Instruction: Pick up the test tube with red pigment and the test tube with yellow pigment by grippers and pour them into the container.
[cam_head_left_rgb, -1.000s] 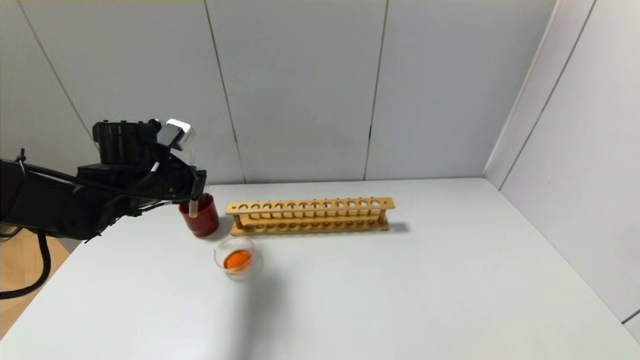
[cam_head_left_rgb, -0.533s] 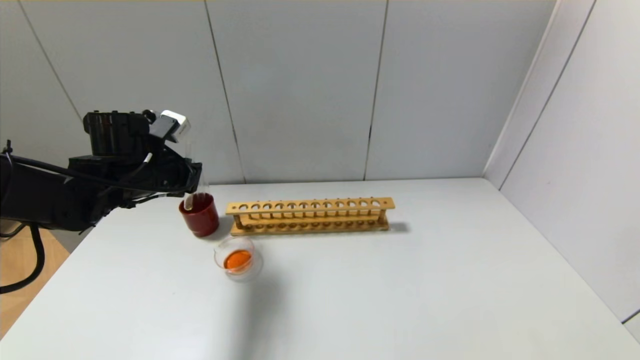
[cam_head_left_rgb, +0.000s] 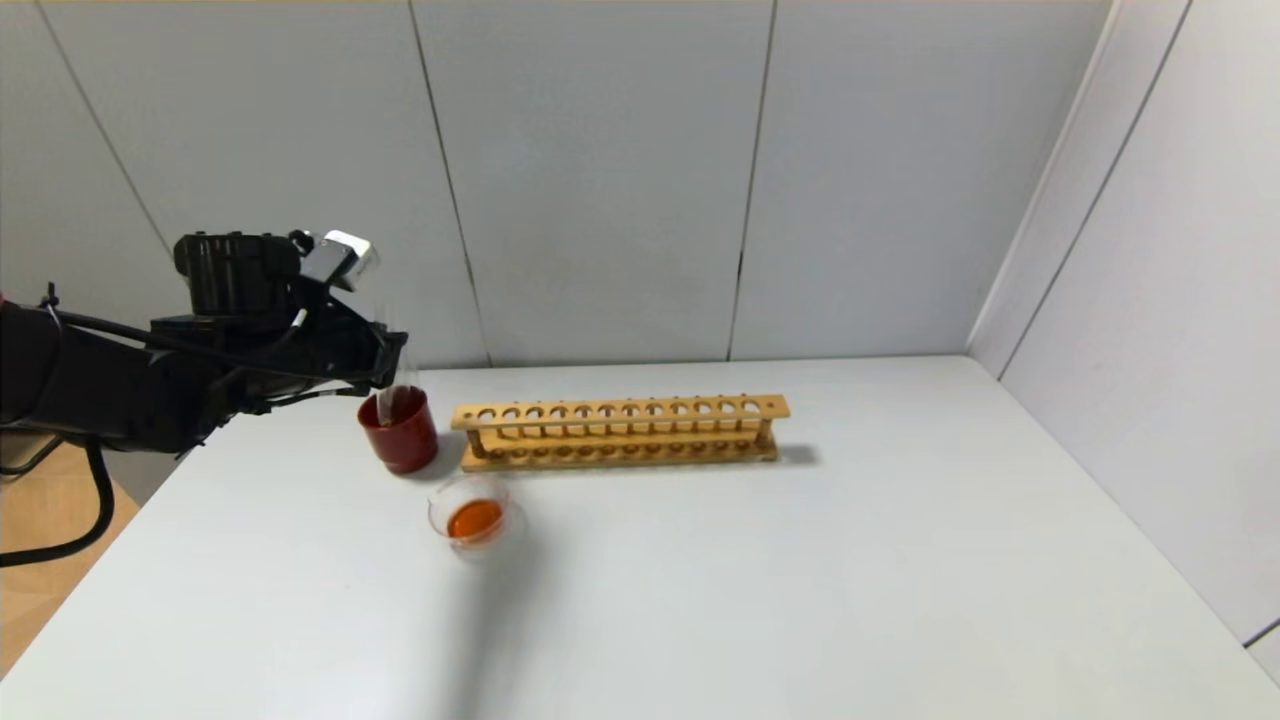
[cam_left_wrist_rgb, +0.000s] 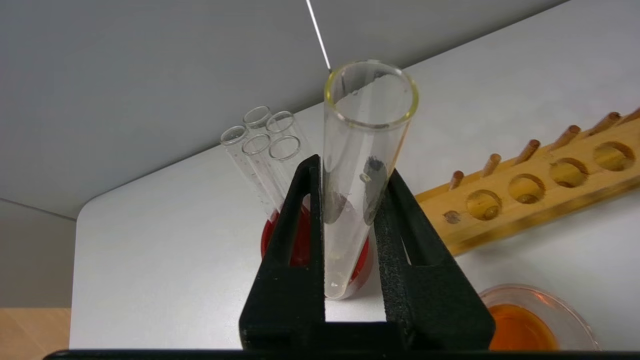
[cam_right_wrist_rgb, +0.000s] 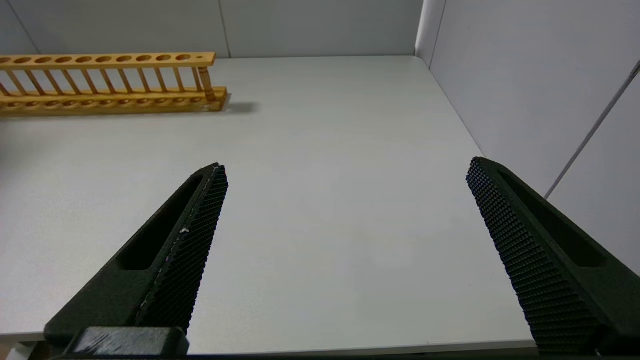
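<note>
**Left gripper holds an emptied tube above the red cup**

The black left gripper (cam_left_wrist_rgb: 350, 185) has its two fingers closed on a slim clear glass test tube (cam_left_wrist_rgb: 357, 170) — upright, open mouth up, with no coloured liquid showing inside, only a faint yellowish tinge at its rim. Which pigment it carried I cannot tell. Its rounded bottom hangs over the small dark red opaque cup (cam_head_left_rgb: 400, 432), which stands near the table's back left part; five colourless clear glass tubes (cam_left_wrist_rgb: 262, 150) lean together in that cup. Just beside the cup, towards the robot, sits the low round clear glass container (cam_head_left_rgb: 475, 517), apart from the gripper and holding a pool of orange liquid. To the cup's right, close but not touching, lies the long wooden test-tube rack (cam_head_left_rgb: 620, 430), its holes unfilled, on the white table (cam_head_left_rgb: 800, 580).

The black right gripper (cam_right_wrist_rgb: 345, 175) hovers wide open over bare tabletop — nothing between its fingers.
</note>
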